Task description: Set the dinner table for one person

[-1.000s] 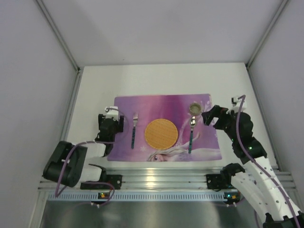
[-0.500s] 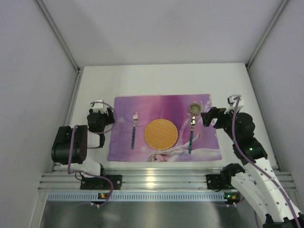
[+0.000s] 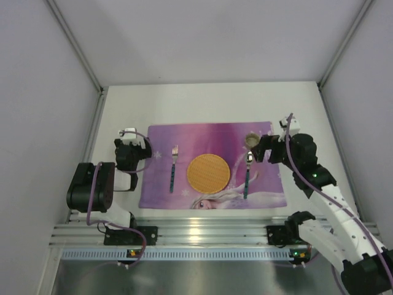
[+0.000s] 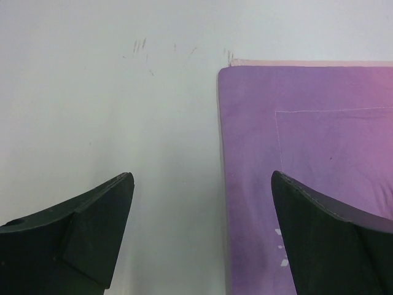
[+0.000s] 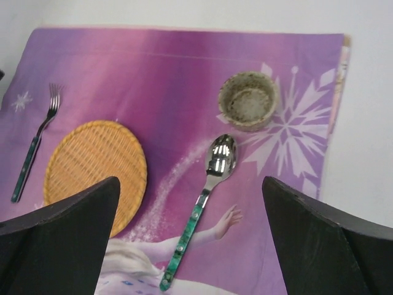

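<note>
A purple placemat [image 3: 212,138] lies on the white dinner table [image 3: 209,101]. On it lie a round woven yellow plate [image 3: 208,172], a fork [image 3: 174,167] with a green handle to its left, a spoon [image 3: 247,175] with a green handle to its right, and a small speckled cup [image 3: 252,141] above the spoon. My left gripper [image 3: 132,147] is open and empty at the mat's left edge [image 4: 222,184]. My right gripper [image 3: 261,152] is open and empty, above the spoon [image 5: 209,190] and beside the cup [image 5: 248,100]. The plate [image 5: 95,172] and fork [image 5: 35,142] also show in the right wrist view.
White walls enclose the table on three sides. The metal rail [image 3: 202,236] with the arm bases runs along the near edge. Bare tabletop lies behind the mat and to its left [image 4: 110,92].
My left arm has folded back, moving its gripper off the mat toward its left edge. My right gripper has moved left, closer to the cup and spoon.
</note>
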Available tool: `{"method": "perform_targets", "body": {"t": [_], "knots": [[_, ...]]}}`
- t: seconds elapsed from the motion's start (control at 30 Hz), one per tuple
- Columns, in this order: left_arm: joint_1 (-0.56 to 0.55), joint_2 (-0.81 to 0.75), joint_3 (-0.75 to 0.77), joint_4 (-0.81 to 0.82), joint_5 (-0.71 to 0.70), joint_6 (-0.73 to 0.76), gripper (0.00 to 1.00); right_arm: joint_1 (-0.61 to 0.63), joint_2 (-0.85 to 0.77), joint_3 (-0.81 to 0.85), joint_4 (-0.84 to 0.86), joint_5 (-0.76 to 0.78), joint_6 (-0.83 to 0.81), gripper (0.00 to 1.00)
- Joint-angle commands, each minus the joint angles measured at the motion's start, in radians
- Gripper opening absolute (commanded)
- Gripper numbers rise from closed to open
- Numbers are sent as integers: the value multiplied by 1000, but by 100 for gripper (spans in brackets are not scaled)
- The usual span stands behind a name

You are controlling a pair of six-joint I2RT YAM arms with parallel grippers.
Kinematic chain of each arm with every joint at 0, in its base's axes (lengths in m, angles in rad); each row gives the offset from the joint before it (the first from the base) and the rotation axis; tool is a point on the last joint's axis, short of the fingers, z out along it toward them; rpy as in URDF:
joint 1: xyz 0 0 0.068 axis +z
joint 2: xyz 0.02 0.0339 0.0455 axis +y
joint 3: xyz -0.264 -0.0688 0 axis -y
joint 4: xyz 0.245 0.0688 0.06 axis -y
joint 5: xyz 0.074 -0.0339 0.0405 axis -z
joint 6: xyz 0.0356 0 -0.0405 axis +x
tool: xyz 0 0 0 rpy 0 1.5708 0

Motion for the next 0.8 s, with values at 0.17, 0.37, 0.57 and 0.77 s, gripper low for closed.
{"method": "perform_targets", "body": {"t": [0.17, 0.37, 0.57, 0.77], "knots": [[-2, -6, 11, 64, -27, 8, 99, 310, 174, 137, 31, 153, -29, 100], [-1, -7, 11, 62, -27, 8, 99, 498, 237, 171, 39, 365, 18, 100], [-2, -6, 11, 62, -27, 8, 99, 516, 239, 149, 134, 365, -73, 100], [-2, -6, 11, 64, -27, 9, 99, 516, 184, 147, 142, 358, -87, 100]]}}
